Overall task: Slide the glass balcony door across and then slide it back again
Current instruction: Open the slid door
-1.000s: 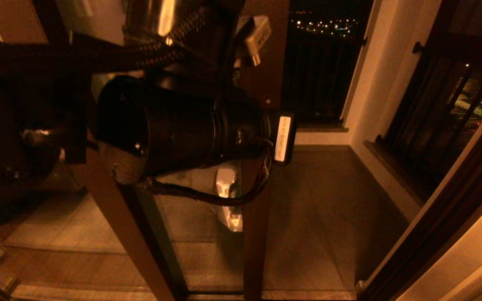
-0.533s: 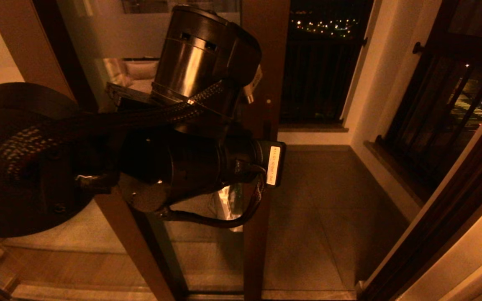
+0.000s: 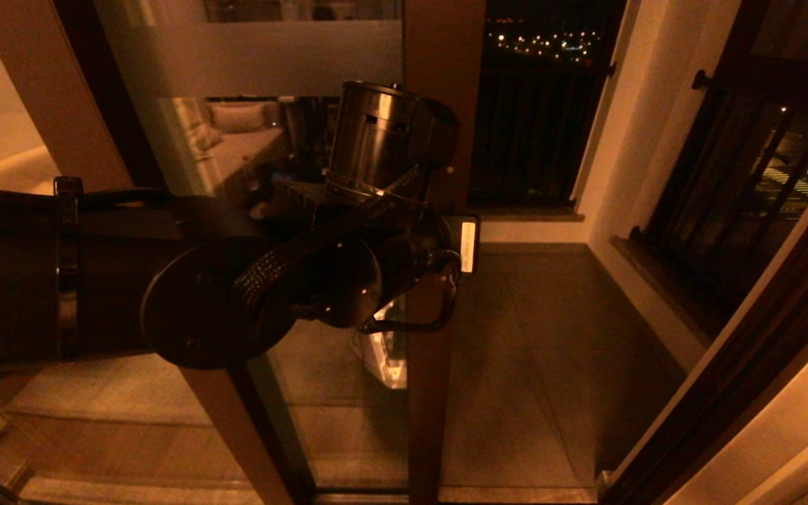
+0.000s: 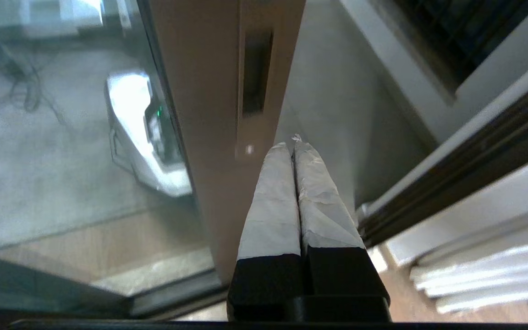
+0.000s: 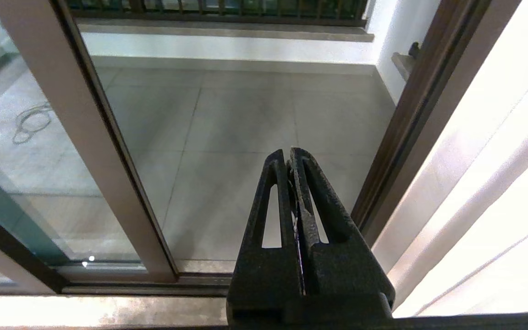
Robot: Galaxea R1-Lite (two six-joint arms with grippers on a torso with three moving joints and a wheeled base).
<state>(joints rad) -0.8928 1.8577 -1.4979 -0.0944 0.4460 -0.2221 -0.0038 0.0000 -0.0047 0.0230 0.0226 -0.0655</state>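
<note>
While the tall glass balcony door with its dark brown frame [image 3: 439, 393] stands partly slid across, its leading upright is met by the left gripper [image 4: 294, 149] — the tips lie at the frame's edge, just below a dark recessed pull slot [image 4: 255, 73]; actual contact cannot be told. Its two white-wrapped fingers [image 4: 271, 201] are pressed together, with nothing held between them. One frosted band [image 3: 264, 66] is seen across the pane. The right gripper [image 5: 290, 160] is held apart from the door, over the grey tiled balcony floor [image 5: 245, 119] — its two black fingers also closed, empty.
</note>
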